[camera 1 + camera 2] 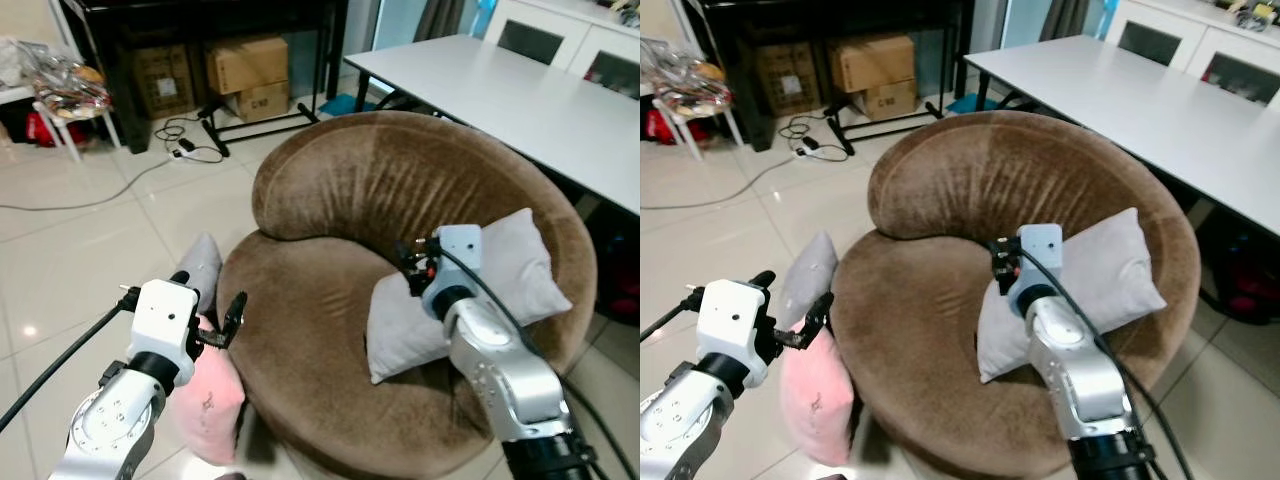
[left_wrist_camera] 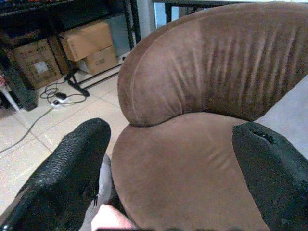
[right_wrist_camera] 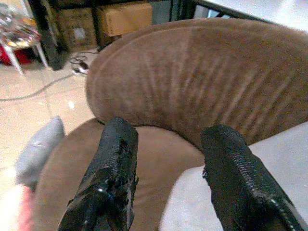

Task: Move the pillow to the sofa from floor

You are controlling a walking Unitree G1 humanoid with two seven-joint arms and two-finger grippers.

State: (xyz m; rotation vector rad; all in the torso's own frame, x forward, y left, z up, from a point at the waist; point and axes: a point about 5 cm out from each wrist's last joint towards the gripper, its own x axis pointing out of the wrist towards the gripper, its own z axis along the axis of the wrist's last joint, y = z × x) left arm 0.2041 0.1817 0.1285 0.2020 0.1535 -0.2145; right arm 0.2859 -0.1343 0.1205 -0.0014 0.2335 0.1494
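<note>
- We see a grey pillow (image 1: 520, 275) lying on the seat of the round brown sofa (image 1: 400, 190), leaning against its backrest.
- Our right gripper (image 3: 166, 168) hovers just above that pillow, fingers spread and empty.
- Our left gripper (image 1: 212, 305) is wide open, holding nothing, above a pink pillow (image 1: 210, 405) on the floor (image 1: 90, 250) against the sofa's side.
- Another grey pillow (image 1: 203, 262) stands beside the pink one.

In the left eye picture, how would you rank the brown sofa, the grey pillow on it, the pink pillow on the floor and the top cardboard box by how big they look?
1. Brown sofa
2. Grey pillow
3. Pink pillow, partly hidden by the left claw
4. Cardboard box, farther away, so its true size is unsure
</note>
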